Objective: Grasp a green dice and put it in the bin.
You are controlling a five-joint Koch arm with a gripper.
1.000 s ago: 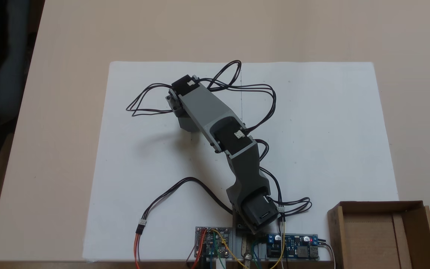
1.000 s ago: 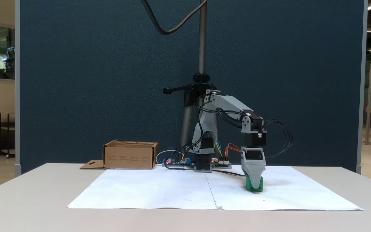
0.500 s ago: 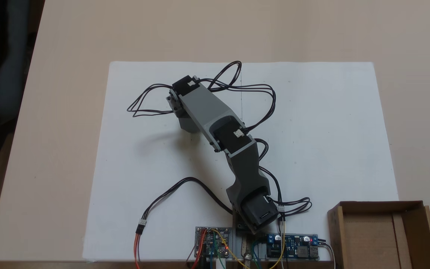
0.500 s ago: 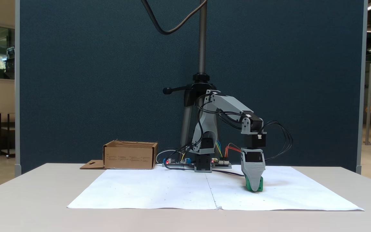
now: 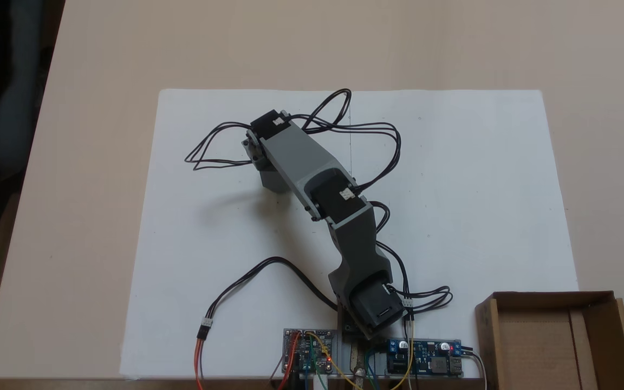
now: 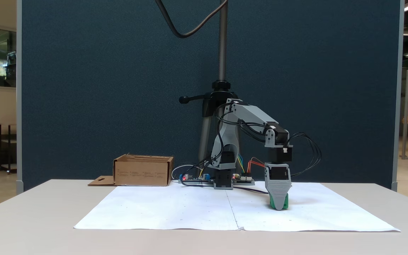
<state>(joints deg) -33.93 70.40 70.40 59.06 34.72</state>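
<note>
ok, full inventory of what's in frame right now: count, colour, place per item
green dice: 1, bright green, on the white paper, mostly hidden behind the gripper's jaw in a fixed view
bin: 1, brown cardboard, at the table edge beside the boards, flap with a hang-hole on its outer side
white paper: 1 large sheet, white, under the arm
table: 1, beige
circuit boards: 2, one blue, one dark, at the paper's edge by the arm base
partition: 1, dark blue, behind the table
stand pole: 1, grey metal, behind the arm
arm: 1, grey with black cables
gripper: 1, grey, pointing down at the paper around the dice; jaw gap not visible
</note>
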